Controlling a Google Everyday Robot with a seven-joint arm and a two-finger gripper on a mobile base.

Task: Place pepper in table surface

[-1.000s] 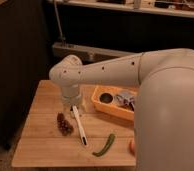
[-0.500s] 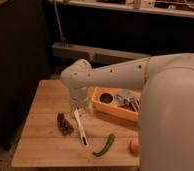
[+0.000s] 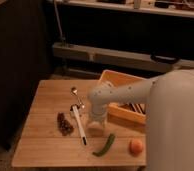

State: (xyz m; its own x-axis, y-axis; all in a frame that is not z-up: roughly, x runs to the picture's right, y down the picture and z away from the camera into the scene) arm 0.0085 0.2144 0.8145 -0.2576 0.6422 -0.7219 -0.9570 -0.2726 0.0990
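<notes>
One table surface [image 3: 42,102]: light wooden planks, bare along the left side; everything else sat toward the centre and right.
Grape cluster [image 3: 65,123]: dark, lay on the wood just left of the gripper; no part of the task.
Gripper [image 3: 95,122]: hung low over the table between grapes and pepper, fingers spread with nothing between them; coming down to grasp.
Pepper [image 3: 105,145]: slim, green, lay flat on the table surface near the front edge, just right of the gripper's lower tip and apart from it.
Orange fruit [image 3: 136,146]: sat on the wood right of the pepper, not touching it.
Bin [image 3: 124,115]: orange-yellow, partly behind the arm; contents unclear.
Done: pepper rested on the table, free of any grip; placement still to come.
Left: grasping the pepper and placing it on the table, by my reading.
</notes>
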